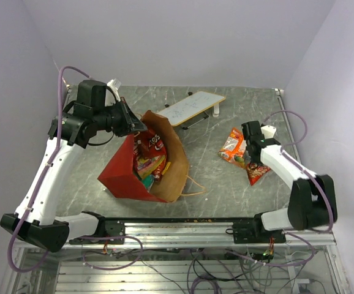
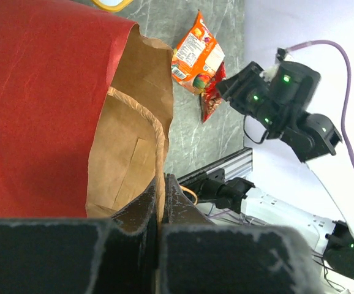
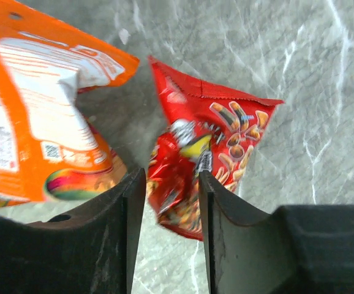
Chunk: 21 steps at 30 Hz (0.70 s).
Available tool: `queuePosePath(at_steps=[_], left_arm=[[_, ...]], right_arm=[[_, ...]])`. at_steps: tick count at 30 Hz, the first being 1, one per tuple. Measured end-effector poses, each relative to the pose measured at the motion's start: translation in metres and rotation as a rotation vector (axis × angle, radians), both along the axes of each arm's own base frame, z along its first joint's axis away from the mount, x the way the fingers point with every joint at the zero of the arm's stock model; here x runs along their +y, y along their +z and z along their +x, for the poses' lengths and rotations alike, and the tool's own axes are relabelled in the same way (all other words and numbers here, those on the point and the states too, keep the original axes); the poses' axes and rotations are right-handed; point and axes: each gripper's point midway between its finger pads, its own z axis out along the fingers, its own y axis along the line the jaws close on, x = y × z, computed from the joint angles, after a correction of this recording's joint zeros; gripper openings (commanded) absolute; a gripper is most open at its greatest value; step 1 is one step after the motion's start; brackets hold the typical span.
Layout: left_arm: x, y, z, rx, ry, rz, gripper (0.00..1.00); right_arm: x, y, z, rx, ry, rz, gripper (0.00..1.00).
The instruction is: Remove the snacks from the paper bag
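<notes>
The paper bag (image 1: pixel 165 168) lies tipped on the table, red outside and brown inside, its mouth facing right and up. My left gripper (image 1: pixel 137 125) is shut on the bag's brown rim (image 2: pixel 160 184) and holds it up. Inside the bag show a red Doritos packet (image 1: pixel 155 144) and other colourful snacks (image 1: pixel 149 165). An orange packet (image 1: pixel 231 147) and a red snack packet (image 1: pixel 258 173) lie on the table at the right. My right gripper (image 3: pixel 171 184) is open just above the red packet (image 3: pixel 220 135), jaws either side of its end, beside the orange packet (image 3: pixel 36 116).
A flat white tan-edged board (image 1: pixel 193 106) lies at the back of the table. The bag's string handle (image 1: pixel 195 187) trails toward the front edge. A metal rail (image 1: pixel 183 226) runs along the near edge. Walls close in at the left, back and right.
</notes>
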Motion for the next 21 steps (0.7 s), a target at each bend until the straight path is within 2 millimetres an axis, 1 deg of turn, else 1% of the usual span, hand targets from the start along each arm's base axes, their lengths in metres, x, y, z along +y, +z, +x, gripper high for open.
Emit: queuePosePath(at_steps=[6, 10, 12, 15, 19, 21], left_arm=[[0.0, 0.001, 0.003, 0.008, 0.026, -0.011, 0.07], [0.0, -0.002, 0.007, 0.023, 0.042, -0.008, 0.07], [0.0, -0.003, 0.009, 0.028, 0.051, -0.012, 0.07], [-0.001, -0.005, 0.009, 0.035, 0.06, -0.023, 0.07], [-0.002, -0.011, 0.009, 0.054, 0.07, -0.041, 0.07], [-0.002, -0.014, 0.009, 0.063, 0.074, -0.042, 0.07]], right_arm=[[0.011, 0.048, 0.004, -0.144, 0.062, 0.073, 0.5], [0.027, 0.074, 0.017, -0.208, 0.129, 0.139, 0.52], [0.041, 0.087, 0.026, -0.243, 0.184, 0.199, 0.52], [0.069, 0.104, 0.036, -0.3, 0.286, 0.315, 0.52], [0.115, 0.115, 0.037, -0.33, 0.427, 0.462, 0.53], [0.146, 0.123, 0.032, -0.345, 0.521, 0.51, 0.53]])
